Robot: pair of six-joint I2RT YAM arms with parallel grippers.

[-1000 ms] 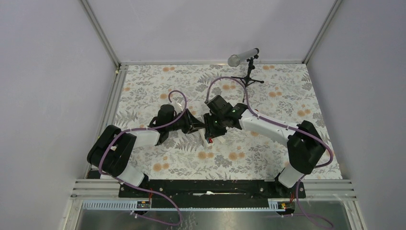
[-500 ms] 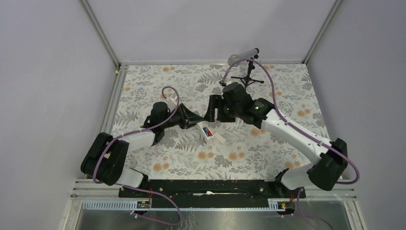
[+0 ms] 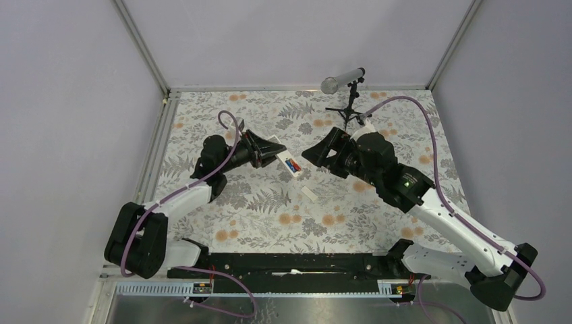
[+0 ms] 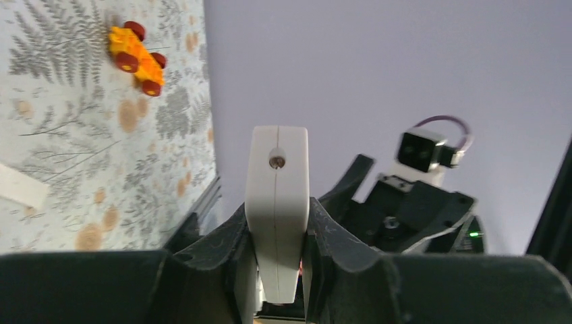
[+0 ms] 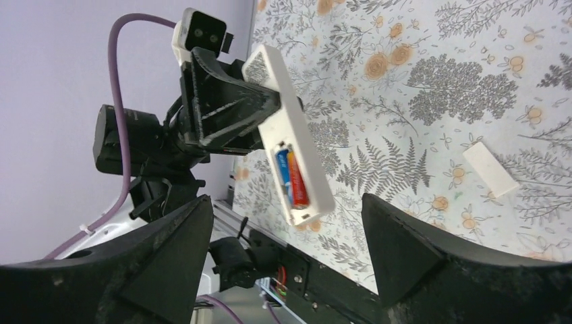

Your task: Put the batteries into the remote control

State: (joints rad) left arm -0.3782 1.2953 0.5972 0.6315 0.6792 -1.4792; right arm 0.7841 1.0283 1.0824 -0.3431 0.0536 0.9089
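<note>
My left gripper (image 3: 265, 151) is shut on one end of the white remote control (image 3: 284, 159) and holds it above the table. In the left wrist view the remote (image 4: 276, 196) is seen end-on, pinched between both fingers. Its back compartment is uncovered, and the batteries (image 5: 291, 178), one blue and one red, lie side by side inside it. To the right of the remote, my right gripper (image 3: 316, 152) is open with nothing between its fingers and does not touch the remote.
A small loose white cover piece (image 3: 308, 193) lies on the floral table below the remote. An orange toy car (image 4: 137, 57) sits on the table. A microphone on a black stand (image 3: 348, 94) is at the back edge.
My right gripper has opened and drawn back to the right, away from the remote. The left arm has carried the remote up, and the batteries now show.
</note>
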